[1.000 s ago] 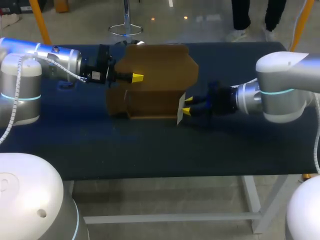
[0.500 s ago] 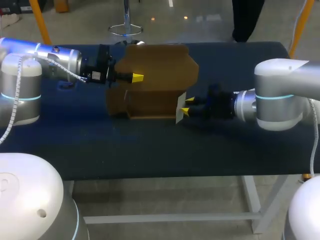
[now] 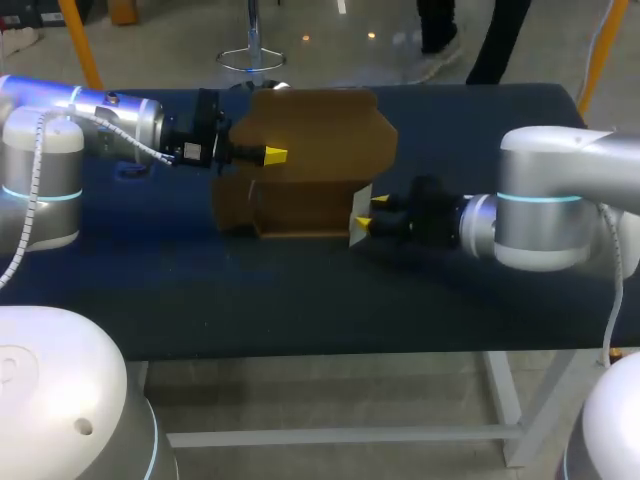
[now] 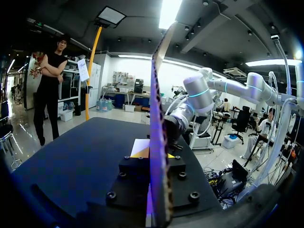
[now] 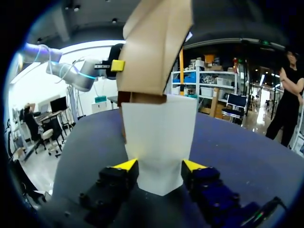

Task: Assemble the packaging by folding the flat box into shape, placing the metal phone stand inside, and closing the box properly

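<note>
Head view: half-formed brown cardboard box (image 3: 305, 165) stands mid-way along the dark blue surface (image 3: 300, 300), tall back panel up, front open. Left pincer (image 3: 268, 155) is clamped on the box's upper left panel, one yellow tip on the near face. Right pincer (image 3: 368, 212) sits at the box's low right end, against the white end flap (image 3: 357, 220). No metal phone stand shows in any view. Left wrist view: the brown panel runs edge-on between the fingers, both tips hard against it; grip reads firm. The right arm (image 4: 199, 95) lies beyond the box. Right wrist view: the white end flap fills the gap between the spread fingers, brown panels rising ahead of it. I see no pinch on its faces, so I log this pincer as open, nudging. Judgement: step in hand is shaping the box, folding this end flap inward. To do it well, the left should anchor the panel without crushing it. The right should press squarely near the crease and slowly, so the box neither skids nor tips.
</note>
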